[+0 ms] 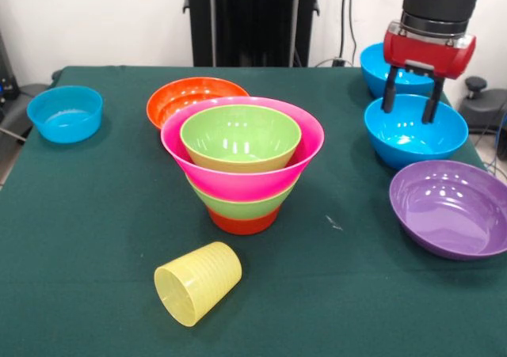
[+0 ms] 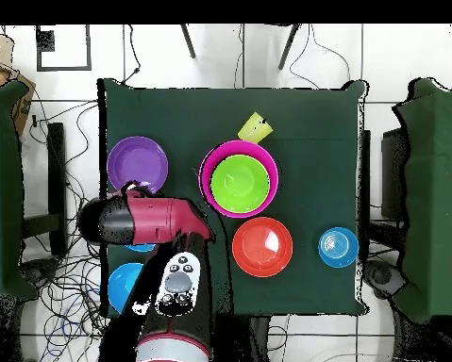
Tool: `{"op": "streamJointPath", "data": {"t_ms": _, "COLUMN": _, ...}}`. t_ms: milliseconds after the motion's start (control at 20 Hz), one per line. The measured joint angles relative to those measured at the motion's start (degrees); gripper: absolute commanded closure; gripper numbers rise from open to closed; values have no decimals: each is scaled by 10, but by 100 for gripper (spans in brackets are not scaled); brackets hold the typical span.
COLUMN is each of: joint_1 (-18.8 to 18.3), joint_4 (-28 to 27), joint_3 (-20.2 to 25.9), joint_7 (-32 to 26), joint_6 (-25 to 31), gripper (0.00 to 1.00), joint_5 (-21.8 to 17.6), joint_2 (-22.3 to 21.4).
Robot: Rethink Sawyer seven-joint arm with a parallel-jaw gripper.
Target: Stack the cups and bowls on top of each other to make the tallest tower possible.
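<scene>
The tower (image 1: 242,163) stands mid-table: a small orange base, a lime green bowl, a big flaring pink bowl (image 2: 239,177) and a lime green bowl (image 1: 240,135) nested inside it. The pale-yellow cup (image 1: 198,282) lies on its side in front of the tower, and it also shows in the overhead view (image 2: 256,126). My gripper (image 1: 410,108) is open and empty. It hangs over the far part of a blue bowl (image 1: 416,131) at the right. In the overhead view the arm (image 2: 144,220) hides that bowl and the fingers.
A second blue bowl (image 1: 379,68) sits behind the gripper. A wide purple bowl (image 1: 451,206) lies in front of it at the table's right edge. An orange bowl (image 1: 194,96) sits behind the tower. A small blue bowl (image 1: 66,113) is at the far left.
</scene>
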Motion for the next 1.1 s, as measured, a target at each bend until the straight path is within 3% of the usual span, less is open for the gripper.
{"op": "streamJointPath", "data": {"t_ms": 500, "joint_1": -9, "joint_4": -21, "joint_3": -7, "joint_7": 0, "joint_6": 33, "gripper": 0, "joint_5": 0, "joint_2": 3}}
{"op": "streamJointPath", "data": {"t_ms": 1100, "joint_1": -13, "joint_4": -76, "joint_3": -7, "joint_7": 0, "joint_6": 33, "gripper": 0, "joint_5": 0, "joint_2": 55}}
